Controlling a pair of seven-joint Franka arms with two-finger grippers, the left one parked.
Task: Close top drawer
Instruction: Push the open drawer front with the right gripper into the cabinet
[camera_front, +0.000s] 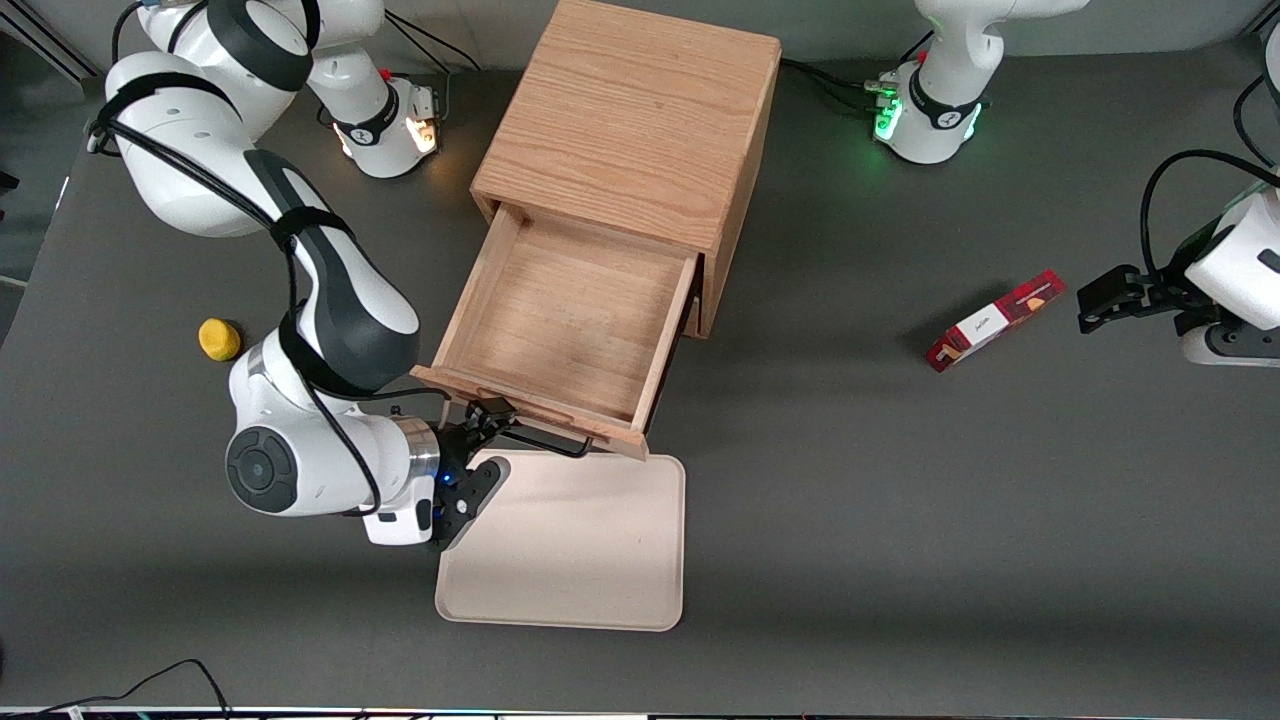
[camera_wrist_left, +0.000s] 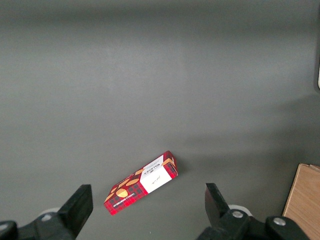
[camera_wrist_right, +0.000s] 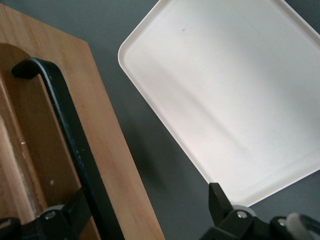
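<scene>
The top drawer (camera_front: 570, 310) of the oak cabinet (camera_front: 630, 120) stands pulled far out, and its inside is bare. A thin black wire handle (camera_front: 545, 440) runs along its front panel (camera_wrist_right: 107, 150), on the side nearest the front camera. My right gripper (camera_front: 487, 450) is at that front panel, at the handle's end toward the working arm. It is open. One finger (camera_wrist_right: 75, 212) lies against the black handle (camera_wrist_right: 65, 130), and the other finger (camera_wrist_right: 217, 200) hangs over the table by the tray's edge. Nothing is clamped between them.
A cream tray (camera_front: 570, 550) lies on the table in front of the drawer, partly under the gripper. A small yellow object (camera_front: 219, 339) sits toward the working arm's end. A red box (camera_front: 995, 320) lies toward the parked arm's end.
</scene>
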